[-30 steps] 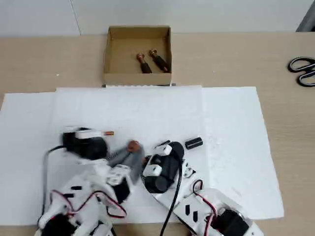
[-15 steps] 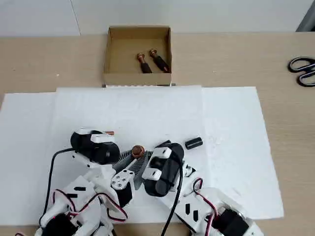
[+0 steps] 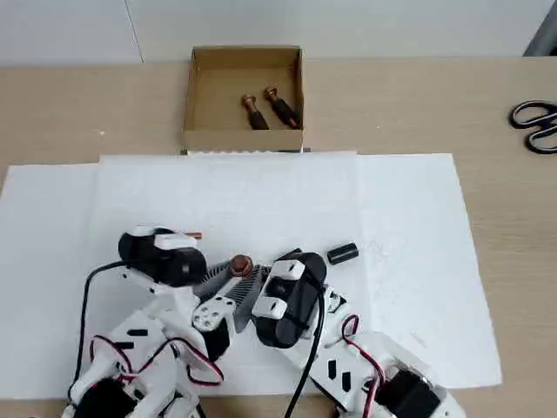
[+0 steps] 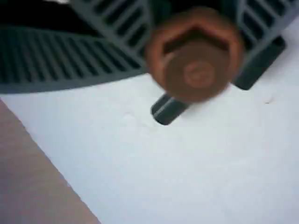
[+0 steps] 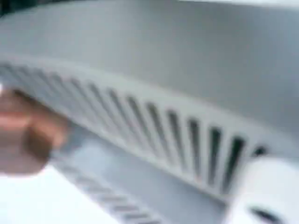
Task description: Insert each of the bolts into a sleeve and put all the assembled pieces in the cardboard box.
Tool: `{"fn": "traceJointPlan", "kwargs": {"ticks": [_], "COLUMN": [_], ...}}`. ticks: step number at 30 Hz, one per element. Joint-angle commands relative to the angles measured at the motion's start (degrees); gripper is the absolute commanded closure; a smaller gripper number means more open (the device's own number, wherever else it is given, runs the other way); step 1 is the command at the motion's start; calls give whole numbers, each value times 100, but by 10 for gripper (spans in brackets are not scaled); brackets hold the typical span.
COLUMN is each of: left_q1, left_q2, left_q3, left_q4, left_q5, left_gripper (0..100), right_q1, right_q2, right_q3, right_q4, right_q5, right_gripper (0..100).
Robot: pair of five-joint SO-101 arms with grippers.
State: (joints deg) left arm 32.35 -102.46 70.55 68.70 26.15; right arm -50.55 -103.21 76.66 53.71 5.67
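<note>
Slightly lower and closer to the right arm is where the bolt (image 3: 241,265) is now held, compared with a moment before. It is squeezed tight in the left claw (image 3: 233,275), at the lower middle of the frame, over the white paper (image 3: 409,261). The right claw (image 3: 254,292) is pressed close beside it; whether it is open cannot be told. Two black sleeves are left lying on the paper, just to the right. Another bolt (image 3: 192,235) is half hidden behind the left arm. Two finished pieces (image 3: 253,111) are laid in the cardboard box (image 3: 196,96) at the upper middle.
</note>
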Motion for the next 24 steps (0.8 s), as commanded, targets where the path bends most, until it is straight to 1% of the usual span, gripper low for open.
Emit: {"fn": "traceJointPlan", "kwargs": {"ticks": [1,14,16,20,22,24], "left_q1": [-26,-35,-44,-44,-44,-44], "left_q2": [53,53,53,44,44,44], "left_q3": [13,-198,-303,-646,-787,-875], "left_q4": [35,9,9,0,9,35], "left_q5": [-53,-53,-53,-62,-62,-62], "left_gripper": [819,820,849,999,987,995], "right_q1": [-4,4,4,242,347,365], "right_q2": [-57,-57,-57,-57,-57,-57], "right_q3": [-123,-88,-79,88,105,132], "right_q4": [-233,-198,-198,-198,-224,-224], "right_q5": [62,62,62,62,53,53], "right_gripper": [996,996,996,996,996,996]}}
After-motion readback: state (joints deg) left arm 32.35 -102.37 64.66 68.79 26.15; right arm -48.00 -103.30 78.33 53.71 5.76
